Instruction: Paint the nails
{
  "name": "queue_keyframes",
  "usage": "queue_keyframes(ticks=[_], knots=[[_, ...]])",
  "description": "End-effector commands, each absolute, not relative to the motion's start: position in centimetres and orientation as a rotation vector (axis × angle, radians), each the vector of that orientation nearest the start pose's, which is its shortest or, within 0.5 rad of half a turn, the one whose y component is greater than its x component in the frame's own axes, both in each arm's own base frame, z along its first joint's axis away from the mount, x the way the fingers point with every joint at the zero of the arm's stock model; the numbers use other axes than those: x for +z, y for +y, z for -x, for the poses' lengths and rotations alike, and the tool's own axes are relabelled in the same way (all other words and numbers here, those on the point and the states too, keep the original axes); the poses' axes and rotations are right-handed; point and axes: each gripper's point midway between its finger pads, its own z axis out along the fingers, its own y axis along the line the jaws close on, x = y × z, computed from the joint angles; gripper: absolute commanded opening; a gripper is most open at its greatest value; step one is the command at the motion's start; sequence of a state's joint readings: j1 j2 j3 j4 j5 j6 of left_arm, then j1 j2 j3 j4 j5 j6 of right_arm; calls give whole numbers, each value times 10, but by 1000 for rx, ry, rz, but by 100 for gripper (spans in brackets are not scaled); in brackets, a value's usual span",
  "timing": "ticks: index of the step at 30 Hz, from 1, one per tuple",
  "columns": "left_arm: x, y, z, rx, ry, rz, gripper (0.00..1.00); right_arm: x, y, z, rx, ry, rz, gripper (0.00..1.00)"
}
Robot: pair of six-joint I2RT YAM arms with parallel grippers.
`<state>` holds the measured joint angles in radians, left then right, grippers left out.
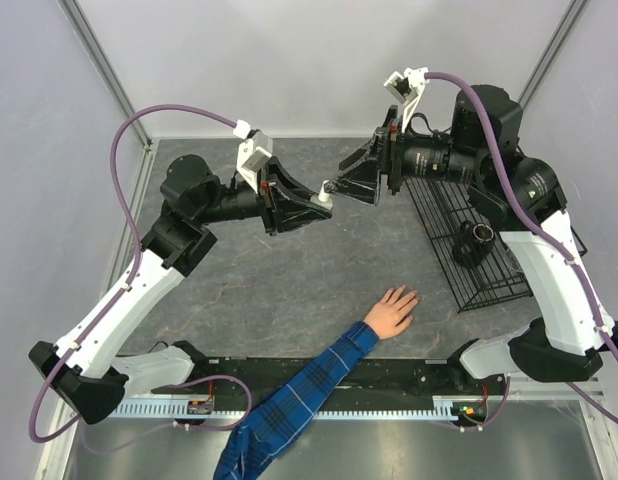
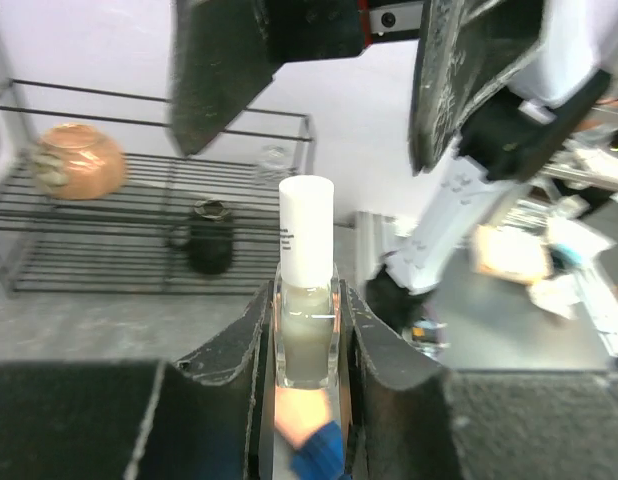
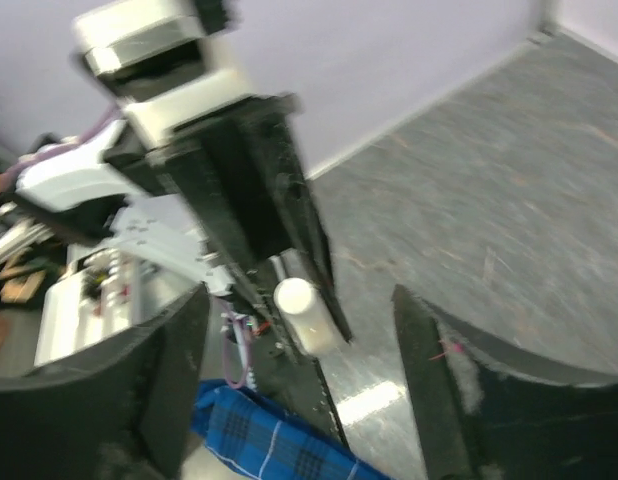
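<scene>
My left gripper (image 1: pixel 307 205) is shut on a small glass nail polish bottle (image 2: pixel 307 330), holding it off the table with its white cap (image 2: pixel 306 240) pointing at the right arm. My right gripper (image 1: pixel 341 186) stands open just in front of that cap (image 3: pixel 307 315); its fingers (image 3: pixel 444 380) are spread wide on either side and do not touch it. A light-skinned hand (image 1: pixel 391 310) in a blue plaid sleeve (image 1: pixel 299 395) lies flat on the table below both grippers. The nails are too small to make out.
A black wire rack (image 1: pixel 459 275) stands at the right and holds a black mug (image 2: pixel 209 238), an orange bowl (image 2: pixel 79 160) and a clear glass (image 2: pixel 274 162). A black rail (image 1: pixel 419 375) runs along the table's near edge.
</scene>
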<state>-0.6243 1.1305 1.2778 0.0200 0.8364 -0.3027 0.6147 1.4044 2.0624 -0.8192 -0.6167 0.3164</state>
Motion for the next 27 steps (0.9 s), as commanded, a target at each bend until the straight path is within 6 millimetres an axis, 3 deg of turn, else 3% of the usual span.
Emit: queue_keyframes(ticks=[1,2,9,14,24,27], knots=[[455,-297,-158,-1518,1227,-1009,2,521,294,-163,1486,1538,959,74],[458,-295,-157,-1539,1215,-1007,2,524,296,-164,1495,1509,960,69],[467,-292,-151,-1586,1180,-1011,2,517,299,-167,1520,1521,947,63],[468,-292,-150,-1600,1178,-1019,2,517,302,-169,1530,1516,943,49],[470,-294,-154,-1598,1189,-1008,2,515,305,-173,1547,1513,942,39],[471,-295,-163,-1554,1214,-973,2,516,306,-173,1545,1505,946,24]])
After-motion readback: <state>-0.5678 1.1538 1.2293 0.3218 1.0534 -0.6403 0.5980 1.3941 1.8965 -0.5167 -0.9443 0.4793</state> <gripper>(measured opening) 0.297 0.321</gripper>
